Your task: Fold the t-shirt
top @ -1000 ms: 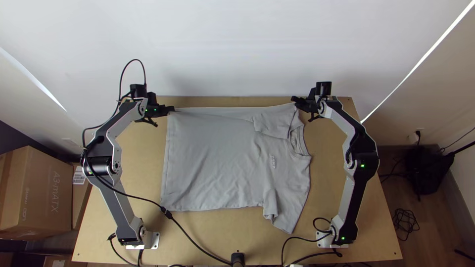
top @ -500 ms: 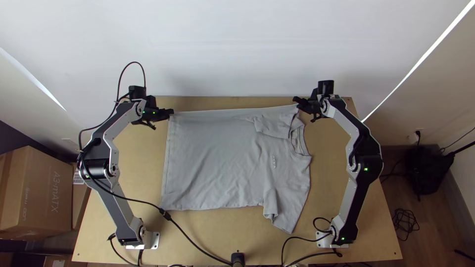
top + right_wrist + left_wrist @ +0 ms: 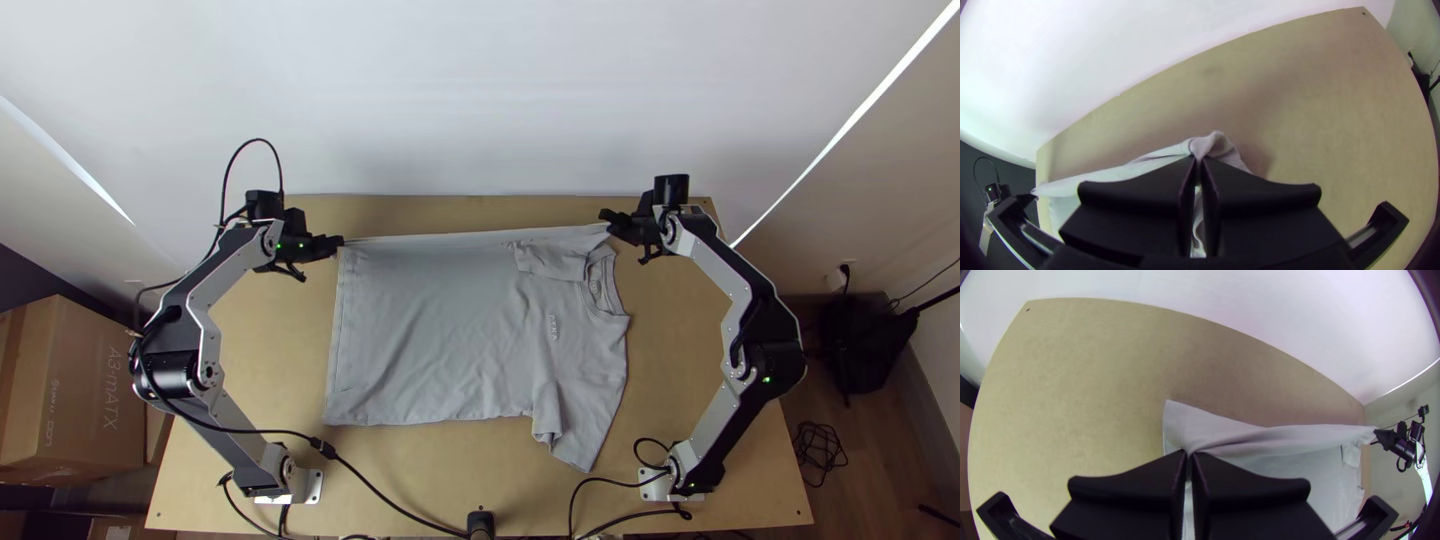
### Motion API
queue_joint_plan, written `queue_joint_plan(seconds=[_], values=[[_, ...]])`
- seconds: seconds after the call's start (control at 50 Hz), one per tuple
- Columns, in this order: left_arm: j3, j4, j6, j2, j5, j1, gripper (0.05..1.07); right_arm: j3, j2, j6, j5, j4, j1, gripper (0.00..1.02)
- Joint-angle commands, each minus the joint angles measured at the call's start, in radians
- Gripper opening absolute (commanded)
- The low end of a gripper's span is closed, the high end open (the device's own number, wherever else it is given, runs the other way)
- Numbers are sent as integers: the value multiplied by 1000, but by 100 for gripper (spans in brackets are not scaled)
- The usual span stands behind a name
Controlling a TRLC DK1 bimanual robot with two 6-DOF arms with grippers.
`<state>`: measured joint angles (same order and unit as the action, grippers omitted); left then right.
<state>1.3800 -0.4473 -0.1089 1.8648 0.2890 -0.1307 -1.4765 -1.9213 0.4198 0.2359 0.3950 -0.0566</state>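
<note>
Both grippers have come toward the near side of the table [image 3: 680, 400] and a little farther apart, and the far edge of the shirt has come with them. The left gripper [image 3: 338, 243] is closed on the shirt's far edge by the bottom hem, and the right gripper [image 3: 608, 221] is closed on it up by the neck end. The t-shirt [image 3: 440, 320] is light grey and spread out in the middle of the table, with small wrinkles. Its far edge is pulled straight between the grippers. I count one shirt, two sleeves, one neck hole [image 3: 598, 285] and two grippers. The top view shows the neck hole and small pale marks [image 3: 552, 327] on the chest. The left wrist view shows a flat flap [image 3: 1177, 420] past the fingers; the right wrist view shows a bunched bit [image 3: 1217, 145].
</note>
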Motion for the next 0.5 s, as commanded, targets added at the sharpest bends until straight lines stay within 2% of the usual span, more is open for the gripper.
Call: queue_joint_plan(seconds=[0.0,0.48], values=[[-50,15,-5,-56,6,-18,8,73,76,-21,-20,-1,15,2],[-242,84,-25,-156,4,-1,8,297,179,-29,-20,-47,17,2]])
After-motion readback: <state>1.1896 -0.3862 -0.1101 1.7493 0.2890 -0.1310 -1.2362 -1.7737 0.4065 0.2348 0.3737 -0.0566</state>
